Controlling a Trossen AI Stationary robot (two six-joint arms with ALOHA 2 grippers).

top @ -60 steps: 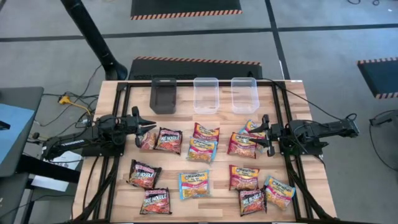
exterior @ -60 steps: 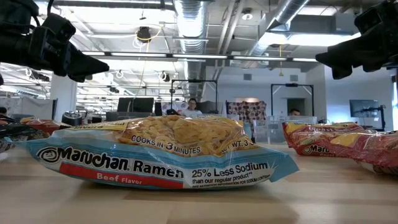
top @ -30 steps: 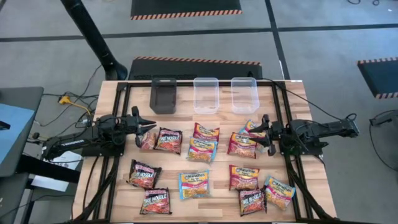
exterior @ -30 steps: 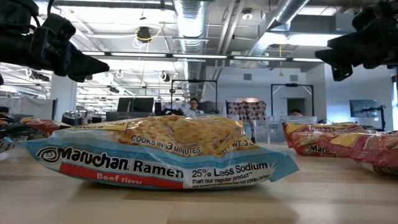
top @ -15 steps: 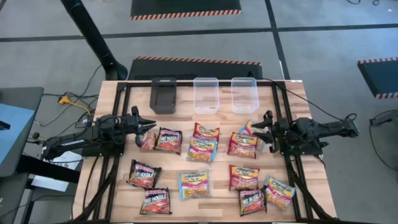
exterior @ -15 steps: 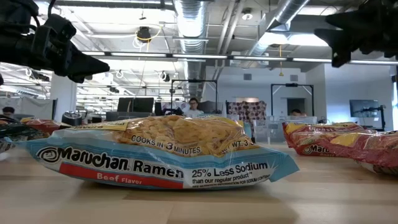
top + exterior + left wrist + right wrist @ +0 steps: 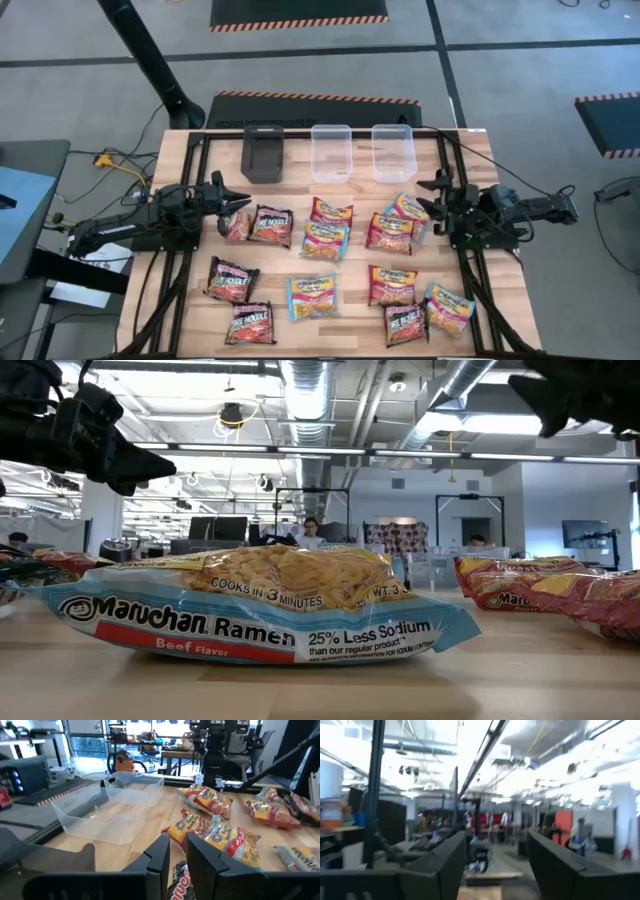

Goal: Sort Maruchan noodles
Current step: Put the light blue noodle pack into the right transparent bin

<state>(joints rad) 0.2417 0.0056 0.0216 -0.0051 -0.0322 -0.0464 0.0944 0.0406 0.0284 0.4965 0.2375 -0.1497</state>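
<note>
1. The overhead view shows the whole wooden table (image 7: 180,150) with Maruchan noodles packets (image 7: 327,240) scattered flat across its middle and near side: dark ones toward the left, red-orange and blue-yellow ones toward the centre and right.
2. Only that view shows both arms whole. The left gripper (image 7: 238,201) sits at the left edge of the spread, just beside a dark packet (image 7: 270,225). The right gripper (image 7: 432,193) is raised above the right edge of the spread, beside a blue-yellow packet (image 7: 408,208).
3. The table-level view is filled by one blue packet (image 7: 262,618) (beef flavor, less sodium); both arms show only as dark shapes in its upper corners, cut off by the frame.
4. The left wrist view shows its fingers (image 7: 161,856) close together with a narrow gap, holding nothing; a dark packet lies just past them, partly hidden.
5. The right wrist view looks level into the room, blurred, with its fingers (image 7: 451,855) wide apart and nothing between them.
6. At the far edge stand a black bin (image 7: 263,153) and two clear bins (image 7: 331,152), with no packets inside. The left wrist view sees the clear bins (image 7: 107,810) from the side.
</note>
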